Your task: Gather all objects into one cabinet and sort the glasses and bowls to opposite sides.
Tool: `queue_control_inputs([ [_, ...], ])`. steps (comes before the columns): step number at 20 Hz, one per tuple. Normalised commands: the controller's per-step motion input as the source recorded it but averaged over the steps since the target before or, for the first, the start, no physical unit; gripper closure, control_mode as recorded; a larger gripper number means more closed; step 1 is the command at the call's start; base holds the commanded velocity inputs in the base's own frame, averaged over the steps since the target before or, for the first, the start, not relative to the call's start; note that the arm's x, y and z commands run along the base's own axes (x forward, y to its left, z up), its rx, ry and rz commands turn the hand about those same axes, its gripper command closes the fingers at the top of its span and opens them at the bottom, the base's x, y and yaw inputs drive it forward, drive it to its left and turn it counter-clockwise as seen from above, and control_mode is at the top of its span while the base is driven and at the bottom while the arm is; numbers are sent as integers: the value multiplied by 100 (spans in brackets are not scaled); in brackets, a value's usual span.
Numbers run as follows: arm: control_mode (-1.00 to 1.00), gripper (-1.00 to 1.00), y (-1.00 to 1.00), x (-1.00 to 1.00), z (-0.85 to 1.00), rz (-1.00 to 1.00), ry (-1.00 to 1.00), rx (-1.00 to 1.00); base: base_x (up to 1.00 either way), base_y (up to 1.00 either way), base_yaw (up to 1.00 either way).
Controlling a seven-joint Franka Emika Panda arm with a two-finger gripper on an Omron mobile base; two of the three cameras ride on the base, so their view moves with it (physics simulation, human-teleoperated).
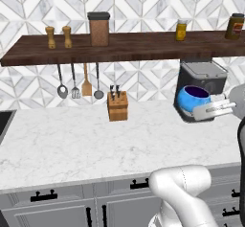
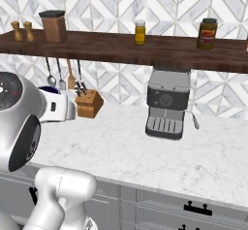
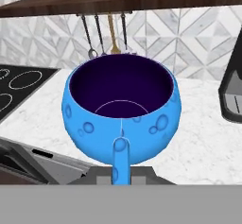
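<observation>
A knife block [image 1: 117, 106] stands on the marble desk [image 1: 62, 144] below the wooden shelf [image 1: 124, 46]. To its right, the gripper [image 1: 216, 109] is clamped on the handle of the blue mug [image 1: 193, 99], holding it in the air above the desk, below the shelf and in front of the coffee machine [image 1: 203, 75].

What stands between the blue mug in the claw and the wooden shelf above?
Nothing visible. The blue mug hangs below the shelf front, beside the coffee machine. The bare stretch between the brown canister and yellow jar looks free.

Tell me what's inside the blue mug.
Nothing shows inside the blue mug: its dark purple interior looks empty down to the bottom. The gripper is shut on its handle, whose lower end is covered.
</observation>
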Motion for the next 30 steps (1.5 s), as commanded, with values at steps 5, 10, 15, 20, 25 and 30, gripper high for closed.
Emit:
queue_control_inputs([
  [5,100,100,0,0,0,0,0,0,-24,72,37],
  [10,100,100,0,0,0,0,0,0,-36,95,74],
  [15,100,100,0,0,0,0,0,0,-57,72,85],
  [20,100,100,0,0,0,0,0,0,-53,61,85],
  [25,100,100,0,0,0,0,0,0,-5,60,70],
  [30,100,100,0,0,0,0,0,0,75,64,47],
])
